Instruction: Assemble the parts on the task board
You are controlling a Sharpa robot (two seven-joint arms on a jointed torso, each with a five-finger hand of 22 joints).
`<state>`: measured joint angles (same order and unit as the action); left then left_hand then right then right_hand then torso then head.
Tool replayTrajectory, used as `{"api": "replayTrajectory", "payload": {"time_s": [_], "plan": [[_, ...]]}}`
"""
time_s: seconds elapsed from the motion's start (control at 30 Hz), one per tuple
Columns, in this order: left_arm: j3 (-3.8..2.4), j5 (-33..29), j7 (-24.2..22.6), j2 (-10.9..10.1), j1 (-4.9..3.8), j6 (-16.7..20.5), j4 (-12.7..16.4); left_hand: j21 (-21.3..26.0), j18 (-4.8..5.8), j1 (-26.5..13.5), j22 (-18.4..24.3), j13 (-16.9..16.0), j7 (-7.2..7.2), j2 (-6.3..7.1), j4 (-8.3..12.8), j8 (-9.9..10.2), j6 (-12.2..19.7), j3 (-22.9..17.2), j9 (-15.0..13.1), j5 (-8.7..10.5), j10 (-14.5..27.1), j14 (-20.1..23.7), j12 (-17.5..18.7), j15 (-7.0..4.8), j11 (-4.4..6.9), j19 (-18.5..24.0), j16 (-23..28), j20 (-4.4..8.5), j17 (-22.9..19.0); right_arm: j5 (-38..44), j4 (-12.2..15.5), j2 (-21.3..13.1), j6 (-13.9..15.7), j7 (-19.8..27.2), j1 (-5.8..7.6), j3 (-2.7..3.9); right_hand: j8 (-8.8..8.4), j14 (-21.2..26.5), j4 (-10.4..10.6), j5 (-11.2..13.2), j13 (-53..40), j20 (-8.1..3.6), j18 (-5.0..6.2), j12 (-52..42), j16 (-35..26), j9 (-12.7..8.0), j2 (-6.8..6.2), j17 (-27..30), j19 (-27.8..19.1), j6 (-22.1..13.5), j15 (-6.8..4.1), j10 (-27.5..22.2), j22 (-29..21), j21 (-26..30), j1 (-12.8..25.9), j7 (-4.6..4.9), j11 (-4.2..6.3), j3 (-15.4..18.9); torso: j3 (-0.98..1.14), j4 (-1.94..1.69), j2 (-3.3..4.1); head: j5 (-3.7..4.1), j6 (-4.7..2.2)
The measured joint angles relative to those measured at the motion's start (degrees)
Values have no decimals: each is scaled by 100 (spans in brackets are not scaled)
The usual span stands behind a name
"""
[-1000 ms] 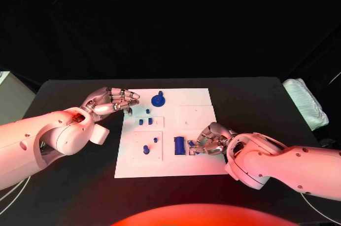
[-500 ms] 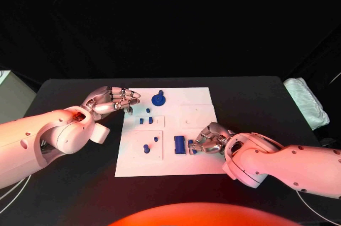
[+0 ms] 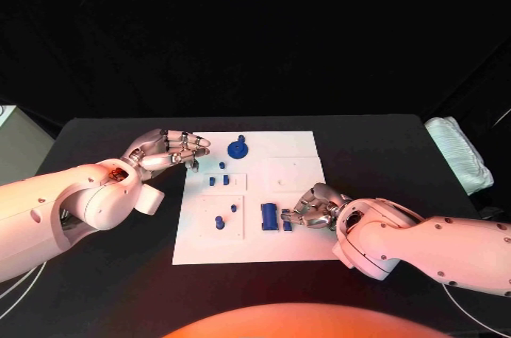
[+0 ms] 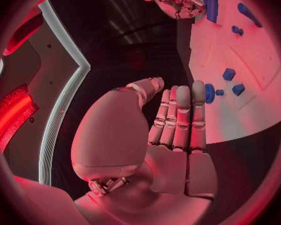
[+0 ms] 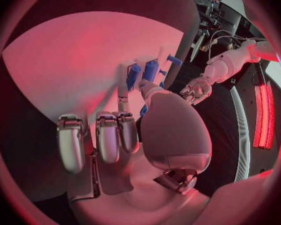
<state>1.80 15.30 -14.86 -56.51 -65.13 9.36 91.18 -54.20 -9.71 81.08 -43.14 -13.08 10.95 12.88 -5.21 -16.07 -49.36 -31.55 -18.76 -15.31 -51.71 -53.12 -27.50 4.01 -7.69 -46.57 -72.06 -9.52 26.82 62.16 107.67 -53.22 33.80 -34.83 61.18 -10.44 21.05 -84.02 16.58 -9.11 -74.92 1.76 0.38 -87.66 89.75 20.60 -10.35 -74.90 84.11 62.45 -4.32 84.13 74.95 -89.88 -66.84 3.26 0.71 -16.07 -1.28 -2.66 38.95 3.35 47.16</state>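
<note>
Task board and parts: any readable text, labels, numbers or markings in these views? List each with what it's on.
None readable.
The task board shows plain white with faint outlined rectangles, no print.
The blue parts show no markings.
The left hand and right hand show no label or logo.

White arms [image 3: 64,201], silver fingers [image 3: 181,142]

Head camera looks down; wrist cameras sit close behind hands; all share task board [image 3: 298,147].
</note>
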Motion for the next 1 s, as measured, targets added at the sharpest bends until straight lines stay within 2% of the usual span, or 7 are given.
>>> {"api": "replayTrajectory", "payload": {"time_s": [0.4, 0.6, 0.73, 1.0], "plan": [[0, 3, 10, 2, 0, -3, -7, 0, 0, 0, 1, 0, 0, 0, 0, 0, 0, 0, 0, 0, 0, 0, 0, 0, 0, 0, 0, 0, 0, 56, 5, -55, -97, 31, -1, -1, 22, 0, -33, 0, 1, 0, 0, 0, 0, 18, -40, 0, 0, 0, 0, 0, -1, 0, 136, 0, 0, 34, 4, 1, 0, -2, -9], [0, 5, 16, 2, 0, -4, -16, 0, 0, 0, 1, 0, 0, 0, 0, 0, 0, 0, -1, 0, 0, 0, 0, 0, 0, 0, 0, 0, 0, 68, 37, -151, -258, 128, -2, -1, 22, 0, -26, 0, 1, 0, 0, 0, 0, 29, -174, 0, 0, 0, 0, 0, -1, 0, 2, 0, 0, 119, 8, 4, 0, -19, -6], [0, 6, 21, 6, 0, -5, -26, 0, 0, 0, -3, 0, 0, 0, 0, 0, 0, 0, 7, 0, 20, 0, -26, 0, -20, 0, 0, 0, 0, 70, 42, -183, -356, 200, -3, -1, 46, 0, -12, 24, 1, 0, 0, 0, 0, 50, -174, 0, 0, 0, 0, 0, -1, 0, 2, 0, 0, 334, 7, 7, 0, -25, -11], [0, 9, 34, 12, 0, -8, -37, 0, 0, 0, -5, 0, 0, 0, 0, 0, 0, 0, 7, 0, 21, 0, -26, 0, -20, 0, 0, 0, 0, 84, 16, -202, -499, 291, -4, -1, 46, 0, -15, 26, 1, 0, 0, 0, 0, 56, -174, 0, 0, -14, 0, 0, -2, 0, 2, 13, 0, 398, 8, 1, 0, -21, -18]]}}
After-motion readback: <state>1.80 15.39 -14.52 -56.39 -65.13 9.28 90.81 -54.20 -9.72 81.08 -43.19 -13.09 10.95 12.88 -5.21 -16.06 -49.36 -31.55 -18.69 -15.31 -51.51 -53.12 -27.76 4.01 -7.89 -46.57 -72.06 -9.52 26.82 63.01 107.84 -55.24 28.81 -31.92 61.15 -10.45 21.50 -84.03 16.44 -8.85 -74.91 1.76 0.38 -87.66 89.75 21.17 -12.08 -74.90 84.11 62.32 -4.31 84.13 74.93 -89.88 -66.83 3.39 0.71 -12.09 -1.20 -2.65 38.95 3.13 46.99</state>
